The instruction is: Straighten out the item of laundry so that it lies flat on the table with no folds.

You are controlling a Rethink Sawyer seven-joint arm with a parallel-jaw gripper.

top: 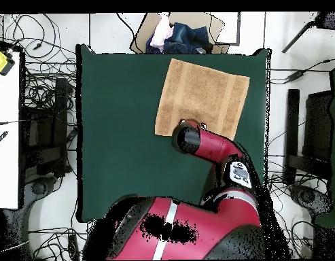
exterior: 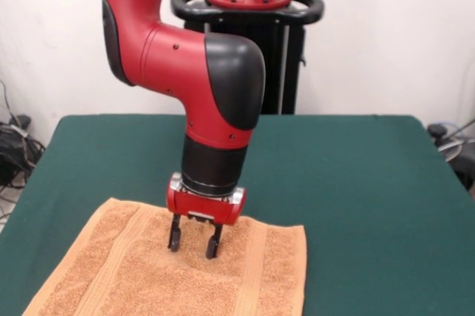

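I see the towel (exterior: 185,275) spread flat on the green surface (exterior: 356,182), toward one end of it. My gripper (exterior: 194,244) touches the towel near its edge nearest the robot, its jaws apart and holding nothing.

The table (exterior: 356,182) is viewed in the front view from low across its near edge, facing the arm (exterior: 200,71), close enough that the towel (exterior: 148,271) is cut off at the bottom. In the overhead view the table (top: 115,136) is seen straight down from high up, whole, with surrounding floor. Table, towel (top: 204,95) and arm (top: 210,146) are shared by both views.
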